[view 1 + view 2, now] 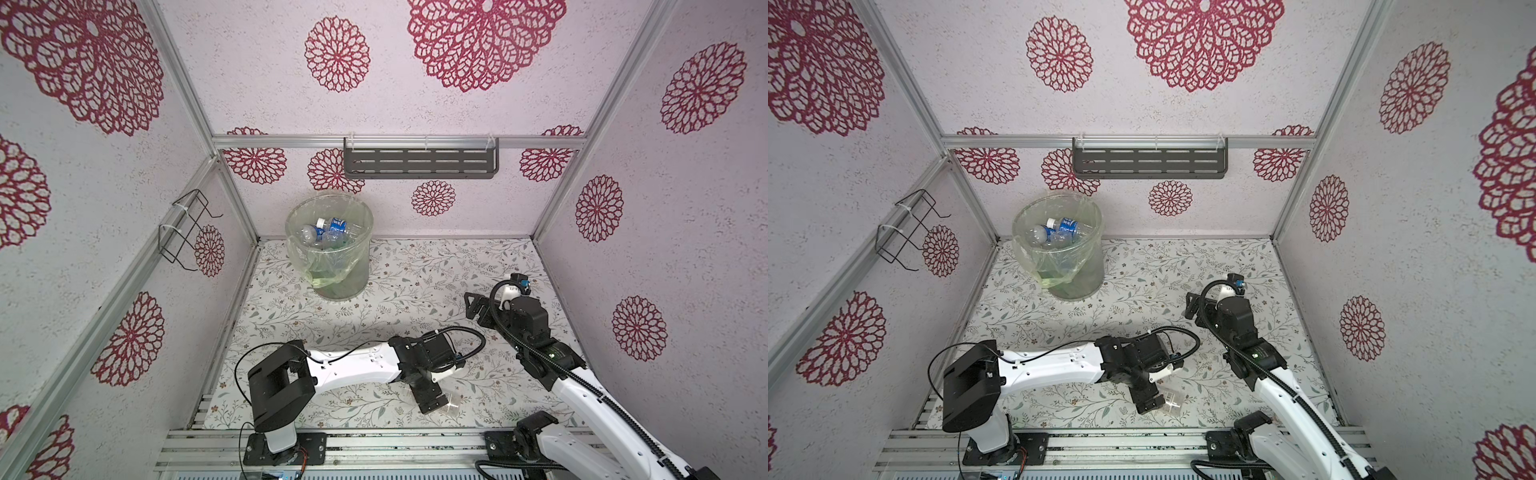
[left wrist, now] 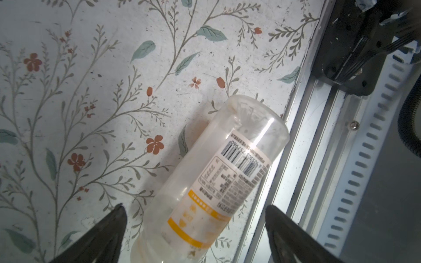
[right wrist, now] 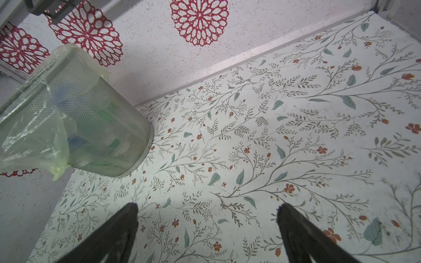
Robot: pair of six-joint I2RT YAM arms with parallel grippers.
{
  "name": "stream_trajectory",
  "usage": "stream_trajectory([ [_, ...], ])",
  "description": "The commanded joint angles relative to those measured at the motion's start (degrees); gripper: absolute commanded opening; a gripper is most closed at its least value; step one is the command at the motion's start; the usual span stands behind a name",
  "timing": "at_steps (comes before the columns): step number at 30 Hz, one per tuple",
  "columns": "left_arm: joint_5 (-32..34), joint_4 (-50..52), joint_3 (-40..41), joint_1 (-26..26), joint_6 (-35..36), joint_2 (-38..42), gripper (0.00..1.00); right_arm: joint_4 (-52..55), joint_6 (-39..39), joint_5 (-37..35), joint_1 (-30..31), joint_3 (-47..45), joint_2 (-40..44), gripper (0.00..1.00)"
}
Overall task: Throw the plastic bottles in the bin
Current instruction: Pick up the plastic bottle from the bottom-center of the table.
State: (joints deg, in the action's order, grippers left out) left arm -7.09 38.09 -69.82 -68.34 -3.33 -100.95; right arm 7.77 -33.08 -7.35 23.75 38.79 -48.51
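Note:
One clear plastic bottle (image 2: 218, 173) with a white and orange label lies on its side on the flowered floor near the front rail; it also shows in both top views (image 1: 451, 405) (image 1: 1171, 402). My left gripper (image 2: 194, 206) (image 1: 432, 401) is open, a finger on each side of the bottle's lower half, with a gap to each. Several bottles (image 1: 332, 227) (image 1: 1065, 227) lie inside the bin (image 1: 357, 270) (image 1: 1090, 270) (image 3: 102, 127) at the back left. My right gripper (image 3: 208, 205) (image 1: 473, 307) is open and empty above bare floor at the right.
A grey slotted shelf (image 1: 419, 160) hangs on the back wall. A black wire rack (image 1: 187, 228) hangs on the left wall. An aluminium rail (image 2: 319, 159) (image 1: 374, 440) runs along the front edge, close beside the lying bottle. Walls close in three sides.

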Motion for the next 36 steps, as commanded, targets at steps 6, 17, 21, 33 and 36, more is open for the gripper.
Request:
stream_trajectory([
  [6, -1.0, -2.26, -0.55, -0.23, 2.42, -3.01, 0.97, 0.31, 0.36, -1.77, -0.63, 1.07, 1.64, 0.99],
  [17, 3.25, -2.52, -2.04, 1.48, 1.43, -6.89, 0.99, 1.5, 0.61, -2.58, -0.9, 0.08, 3.33, 0.99],
  [21, 4.25, -4.14, -1.07, 2.97, 0.14, -6.37, 0.9, 2.09, 0.7, -2.61, -1.06, -0.25, 3.75, 0.99],
  [33, 4.52, -3.14, -4.71, 8.6, -4.08, -9.1, 0.51, 0.77, 3.0, -4.2, -1.56, 0.68, -0.9, 0.99],
  [36, 3.61, -3.54, -4.93, 11.31, -5.77, -8.15, 0.51, -0.3, 3.86, -4.43, -1.76, 2.16, -4.73, 0.99],
])
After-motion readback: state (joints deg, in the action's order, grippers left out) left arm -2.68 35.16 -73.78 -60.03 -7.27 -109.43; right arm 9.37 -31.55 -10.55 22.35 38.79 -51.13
